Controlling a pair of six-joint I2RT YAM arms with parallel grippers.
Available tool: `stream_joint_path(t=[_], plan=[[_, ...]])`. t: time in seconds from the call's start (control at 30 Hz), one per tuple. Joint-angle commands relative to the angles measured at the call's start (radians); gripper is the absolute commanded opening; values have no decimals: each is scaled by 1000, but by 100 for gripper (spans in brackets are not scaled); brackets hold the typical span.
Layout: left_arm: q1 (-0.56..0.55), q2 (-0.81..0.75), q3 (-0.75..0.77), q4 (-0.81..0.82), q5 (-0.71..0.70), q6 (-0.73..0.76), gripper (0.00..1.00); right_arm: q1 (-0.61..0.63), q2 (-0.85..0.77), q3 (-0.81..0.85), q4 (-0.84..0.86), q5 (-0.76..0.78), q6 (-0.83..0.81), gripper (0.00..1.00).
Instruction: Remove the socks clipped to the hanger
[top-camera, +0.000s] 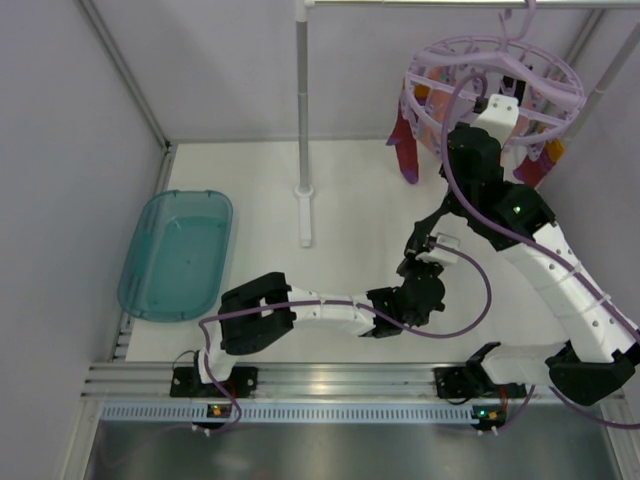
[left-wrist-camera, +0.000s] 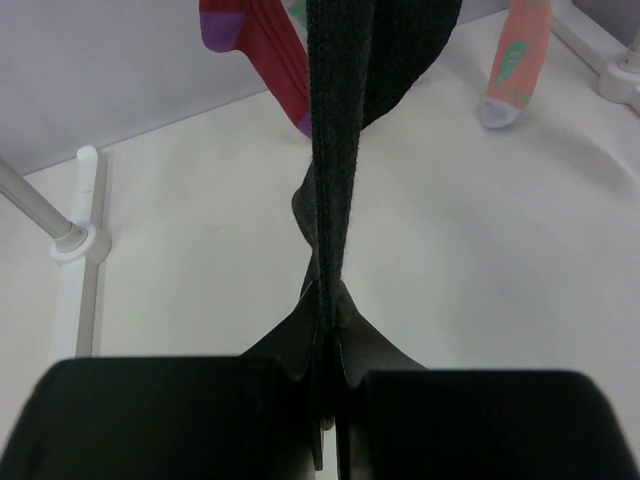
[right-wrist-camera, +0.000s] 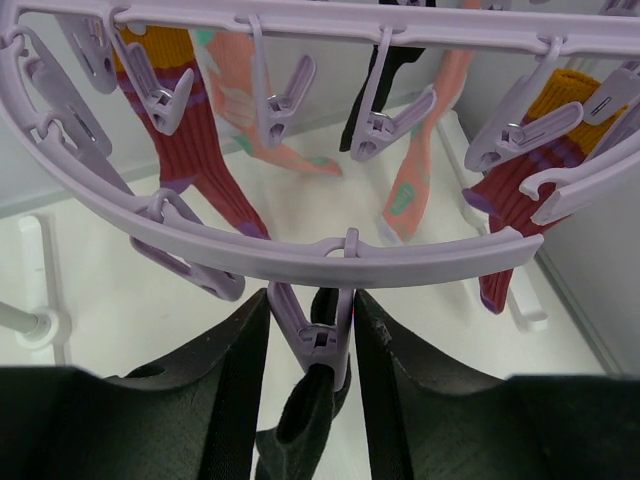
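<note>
Left fingers (left-wrist-camera: 285, 365) are clamped on the lower end of a black sock (left-wrist-camera: 350, 120), stretched above the worktop (left-wrist-camera: 500, 260). Right fingers (right-wrist-camera: 230, 380) flank the peg (right-wrist-camera: 322, 345) holding that sock to the hanger (right-wrist-camera: 330, 255) rim; whether they squeeze it cannot be told. Red and pink socks (right-wrist-camera: 215, 170) hang clipped nearby.

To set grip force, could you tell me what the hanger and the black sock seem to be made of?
Hanger: moulded lilac plastic, smooth with a slight sheen, apparently rigid. Black sock: knitted fabric, matt, with fine ribs visible, stretched and twisted.
</note>
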Motion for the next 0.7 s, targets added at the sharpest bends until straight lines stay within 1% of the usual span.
stream_joint_path(t=[0.0, 0.17, 0.27, 0.33, 0.4, 0.67], plan=[[-1, -1, 27, 32, -20, -5, 0, 13, -7, 32, -7, 27, -22, 37], [-1, -2, 24, 34, -21, 1, 0, 13, -12, 15, 22, 32, -34, 36], [-1, -2, 19, 34, -23, 1, 0, 13, -7, 14, 33, 36, -45, 33], [-1, -4, 21, 32, -26, -1, 0, 13, -4, 15, 39, 33, -52, 22], [-1, -4, 23, 34, -26, -1, 0, 13, 2, 17, 36, 30, -54, 0], [-1, -2, 23, 34, -31, 11, 0, 13, -30, -22, 84, 21, -65, 0]])
